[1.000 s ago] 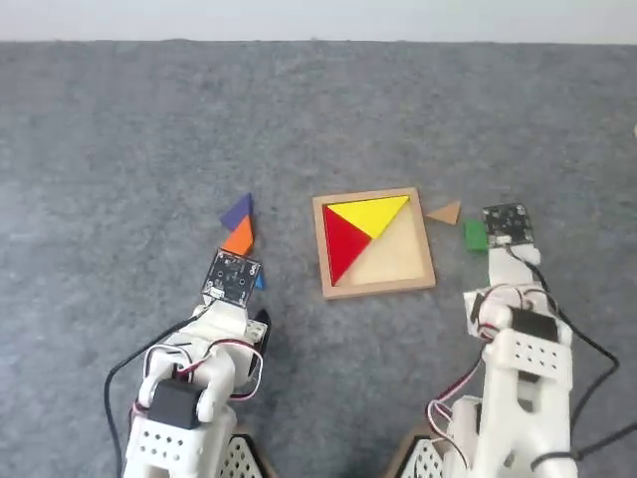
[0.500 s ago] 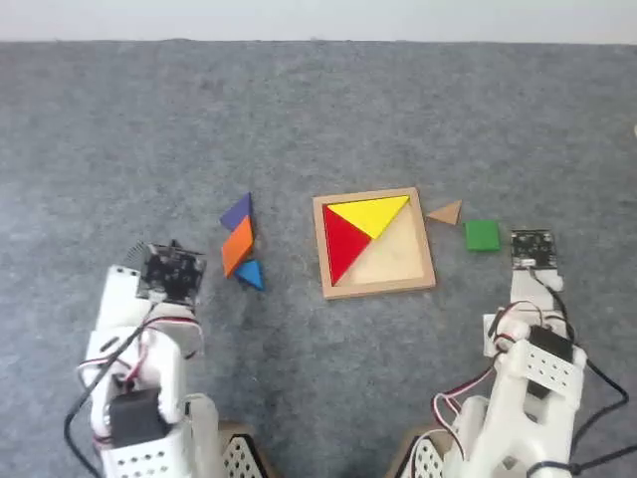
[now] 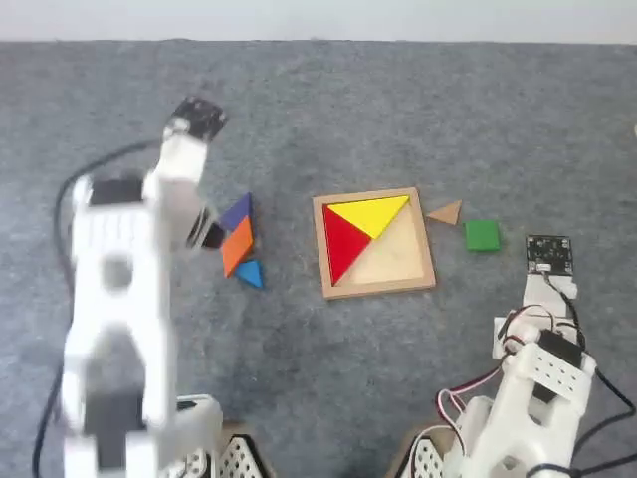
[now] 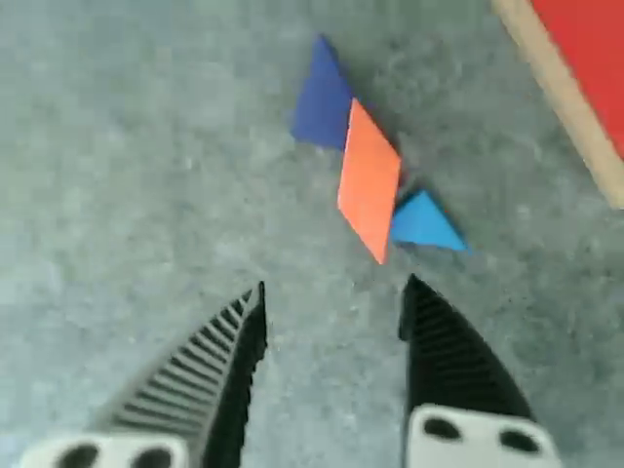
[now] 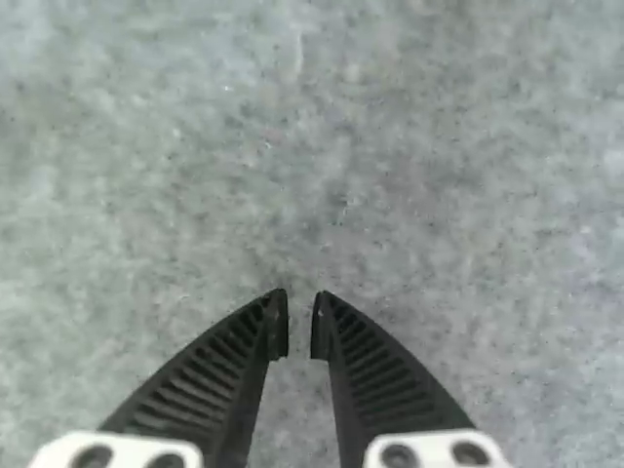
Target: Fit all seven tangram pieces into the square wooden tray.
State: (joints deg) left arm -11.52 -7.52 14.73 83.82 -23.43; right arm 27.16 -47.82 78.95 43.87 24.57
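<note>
Left wrist view: left gripper (image 4: 334, 286) gapes wide near the orange parallelogram (image 4: 370, 181); right gripper (image 5: 298, 294) is pinched narrow, holding nothing.

Yellow triangle (image 3: 370, 214) and red triangle (image 3: 341, 244) lie flat in the wooden tray (image 3: 398, 261); five pieces (image 3: 237, 245) lie outside it.

Left fingers (image 4: 216, 375) spread, right fingers (image 5: 234, 375) almost closed

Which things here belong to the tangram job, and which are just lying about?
Job: wooden tray, holding yellow triangle and red triangle; loose purple triangle, orange parallelogram, blue triangle, tan triangle, green square.
Lying about: just the grey mat.
</note>
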